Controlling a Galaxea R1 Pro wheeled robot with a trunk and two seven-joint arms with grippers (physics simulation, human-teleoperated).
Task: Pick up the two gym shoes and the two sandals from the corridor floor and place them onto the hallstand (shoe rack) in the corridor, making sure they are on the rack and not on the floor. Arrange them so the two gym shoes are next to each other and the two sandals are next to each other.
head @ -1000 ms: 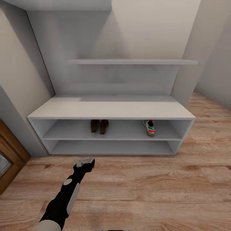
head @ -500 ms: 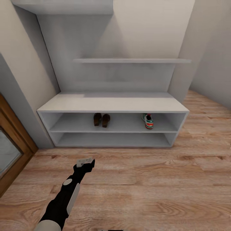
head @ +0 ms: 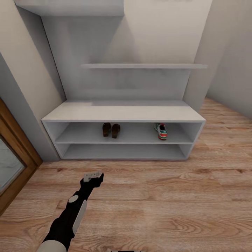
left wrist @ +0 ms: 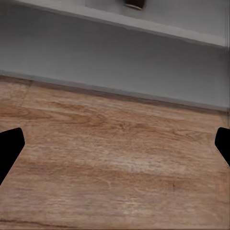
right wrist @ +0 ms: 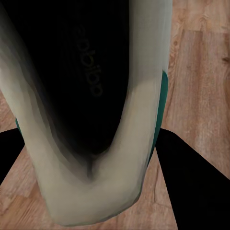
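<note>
Both sandals (head: 111, 130) and one gym shoe (head: 161, 131) sit on the hallstand's (head: 122, 113) upper shelf. The right gripper (right wrist: 91, 158) clamps the other gym shoe (right wrist: 91, 96); the left gripper (left wrist: 115, 143) hangs spread over the corridor floor (head: 157, 196).

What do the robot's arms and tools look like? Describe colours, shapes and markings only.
In the head view, the left arm is glossy black with a light grey side panel and a round grey joint cap. It narrows to a black wrist, and the left tool has a pale grey head. In the wrist views, the fingers of both tools are plain black wedges; no cables or markings are visible.
</note>
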